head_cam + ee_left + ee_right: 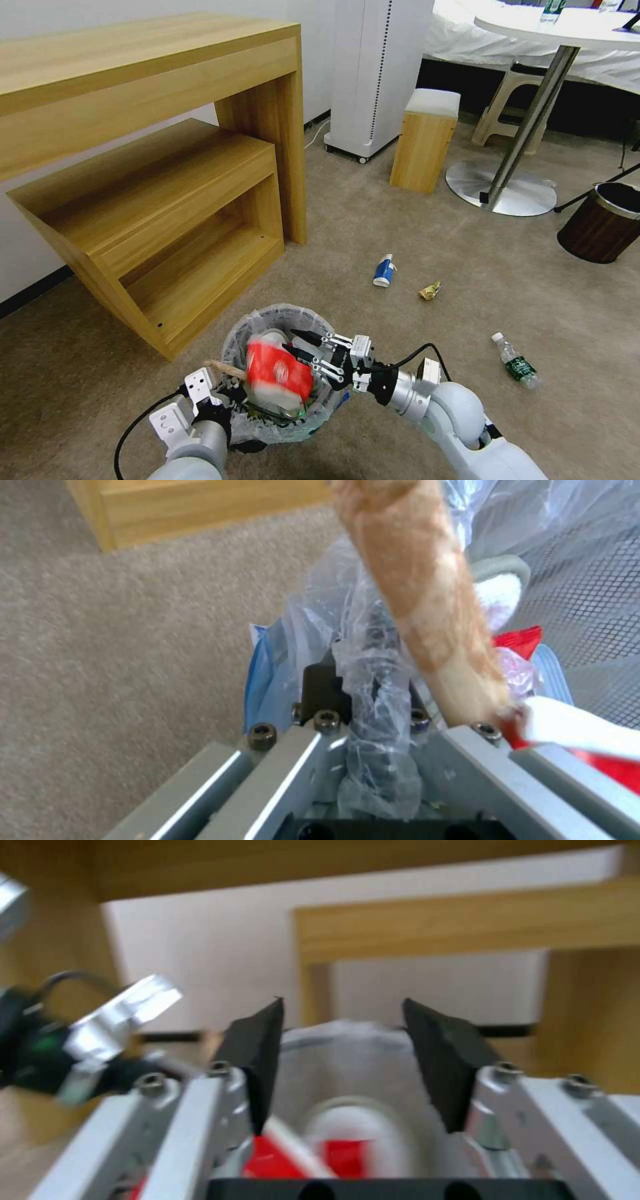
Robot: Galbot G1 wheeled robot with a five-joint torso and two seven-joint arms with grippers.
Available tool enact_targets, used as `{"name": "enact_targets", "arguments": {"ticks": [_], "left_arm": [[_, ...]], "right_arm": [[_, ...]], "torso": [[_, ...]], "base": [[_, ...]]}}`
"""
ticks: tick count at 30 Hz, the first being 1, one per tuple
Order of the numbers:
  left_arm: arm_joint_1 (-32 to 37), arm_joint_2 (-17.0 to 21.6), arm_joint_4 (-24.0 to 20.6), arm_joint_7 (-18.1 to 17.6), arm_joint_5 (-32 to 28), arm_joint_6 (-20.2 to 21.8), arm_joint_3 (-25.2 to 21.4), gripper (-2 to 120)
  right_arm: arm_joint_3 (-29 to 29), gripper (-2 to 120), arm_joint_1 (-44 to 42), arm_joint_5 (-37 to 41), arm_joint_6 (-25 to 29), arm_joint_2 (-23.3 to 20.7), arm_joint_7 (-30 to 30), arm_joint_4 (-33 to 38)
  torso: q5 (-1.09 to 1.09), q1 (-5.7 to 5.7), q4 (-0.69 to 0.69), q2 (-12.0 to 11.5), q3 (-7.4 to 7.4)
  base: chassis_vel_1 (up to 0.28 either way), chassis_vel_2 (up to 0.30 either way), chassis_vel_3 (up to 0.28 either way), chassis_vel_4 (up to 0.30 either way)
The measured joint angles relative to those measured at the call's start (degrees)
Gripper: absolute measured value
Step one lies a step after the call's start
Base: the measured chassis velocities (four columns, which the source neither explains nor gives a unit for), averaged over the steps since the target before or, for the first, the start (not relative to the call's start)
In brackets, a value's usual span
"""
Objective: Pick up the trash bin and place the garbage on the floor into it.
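Note:
The trash bin (263, 320), small and round with a translucent bag lining, sits low in the head view, close in front of me. My left gripper (227, 395) is shut on its near rim; in the left wrist view the left gripper (375, 680) clamps the rim and bunched bag (373, 715). My right gripper (301, 349) hovers over the bin's mouth, and the right wrist view shows this right gripper (341, 1007) open. A blurred red paper cup (277, 373) lies just under its fingertips, inside the bin. A wooden stick (223, 368) pokes out over the rim.
On the beige carpet lie a blue-and-white cup (383, 270), a crumpled wrapper (430, 291) and a small plastic bottle (517, 362). A wooden desk with a shelf (180, 193) stands on my left. A stool (427, 140), a table base (500, 187) and a brown bin (603, 223) are farther off.

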Motion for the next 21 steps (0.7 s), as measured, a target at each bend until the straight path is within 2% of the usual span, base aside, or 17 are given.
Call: {"name": "enact_targets", "arguments": {"ticks": [1, 2, 3, 6, 7, 9, 11, 12, 14, 21], "left_arm": [[-0.2, 0.0, 0.0, 0.0, 0.0, 0.0, -0.8, 1], [-0.6, 0.2, 0.0, 0.1, 0.4, -0.1, -2.0, 1], [-0.6, 0.2, 0.0, 0.1, 0.4, -0.1, -2.0, 1], [-1.1, 0.7, -0.1, 0.1, 3.6, -1.3, -4.2, 1], [-1.1, 0.7, -0.1, 0.1, 3.6, -1.3, -4.2, 1], [-0.7, 1.0, -0.7, 0.2, 5.0, -1.6, -4.7, 1], [-0.4, 1.4, -1.3, 0.3, 5.1, -1.6, -5.0, 1], [-0.4, 1.4, -1.3, 0.3, 5.1, -1.6, -5.0, 1], [-0.3, 1.6, -1.6, 0.4, 5.4, -2.0, -5.4, 1], [-0.5, 2.0, -1.3, -0.2, 6.3, -4.1, -5.8, 1]], "right_arm": [[0.8, 57, -0.2, 0.2, 0.5, 0.0, 2.6, 0.7], [2.8, 62, -0.4, 0.1, 1.0, 0.5, 7.6, 1.7], [2.8, 62, -0.4, 0.1, 1.0, 0.5, 7.6, 1.7], [9.0, 76, -0.2, -3.3, 4.5, 3.0, 17.4, 1.4], [9.0, 76, -0.2, -3.3, 4.5, 3.0, 17.4, 1.4], [12.8, 86, -0.9, -5.5, 7.2, 4.2, 24.5, 0.5], [15.8, 95, -2.6, -4.6, 7.3, 4.5, 30.5, 0.6], [15.8, 95, -2.6, -4.6, 7.3, 4.5, 30.5, 0.6], [20.3, 99, -4.6, -4.1, 7.9, 5.1, 33.8, 0.5], [29.5, 100, -8.6, -6.0, 12.6, 7.2, 34.0, -0.1]], "torso": [[0.00, 0.00, 0.00, 0.0, 0.00], [-0.01, 0.00, 0.00, 0.0, 0.00], [-0.01, 0.00, 0.00, 0.0, 0.00], [0.00, 0.00, 0.01, 0.0, 0.00], [0.00, 0.00, 0.01, 0.0, 0.00], [0.01, 0.00, 0.02, 0.0, 0.00], [0.00, 0.00, 0.00, 0.0, 0.00], [0.00, 0.00, 0.00, 0.0, 0.00], [0.01, 0.00, -0.01, 0.0, 0.00], [-0.01, 0.00, -0.01, 0.0, 0.00]], "base": [[0.000, 0.000, 0.000, 0.000], [0.000, 0.000, 0.000, 0.000], [0.000, 0.000, 0.000, 0.000], [0.000, 0.000, 0.000, 0.000], [0.000, 0.000, 0.000, 0.000], [0.000, 0.000, 0.000, 0.000], [0.000, 0.000, 0.000, 0.000], [0.000, 0.000, 0.000, 0.000], [0.000, 0.000, 0.000, 0.000], [0.000, 0.000, 0.000, 0.000]]}}
